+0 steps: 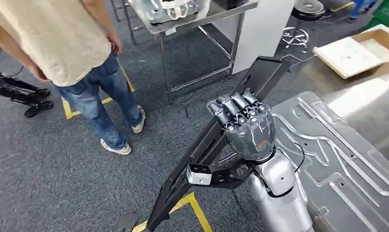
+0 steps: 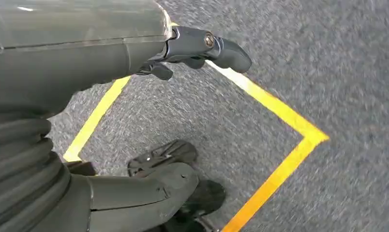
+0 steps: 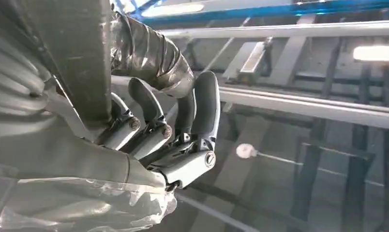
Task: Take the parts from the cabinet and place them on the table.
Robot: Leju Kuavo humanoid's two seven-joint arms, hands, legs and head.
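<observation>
the steel table (image 1: 376, 111) sat at the right of the head view, with a big pressed sheet-metal panel (image 1: 328, 159) lying flat on it. whether that panel counted as a delivered part, couldn't tell. a flat cardboard box (image 1: 350, 55) rested at the table's far end.

a person in a beige shirt and jeans (image 1: 86, 63) stood on the grey carpet to the left, well apart from the robot. a metal stand (image 1: 197, 29) with a pale moulded piece on top was behind them. no cabinet was recognisable in these frames.

the task part, a long black flat part (image 1: 207, 145), was tilted steeply, upper end toward the table edge, lower end down near the yellow floor tape (image 1: 197, 208). it was not on the table yet.

right hand (image 1: 243, 123) was raised, fingers curled around the black part about midway along, so it was gripping it. the right wrist view had the fingers (image 3: 149, 121) wrapped against a dark edge, consistent with that.

left hand (image 2: 202, 46) hung low over the carpet with fingers apart and nothing in it, so open.

judgement: pick done for this part, carry underway, placement left. the next move would need the part levelled and swung over the table without clipping the edge or the panel.
</observation>
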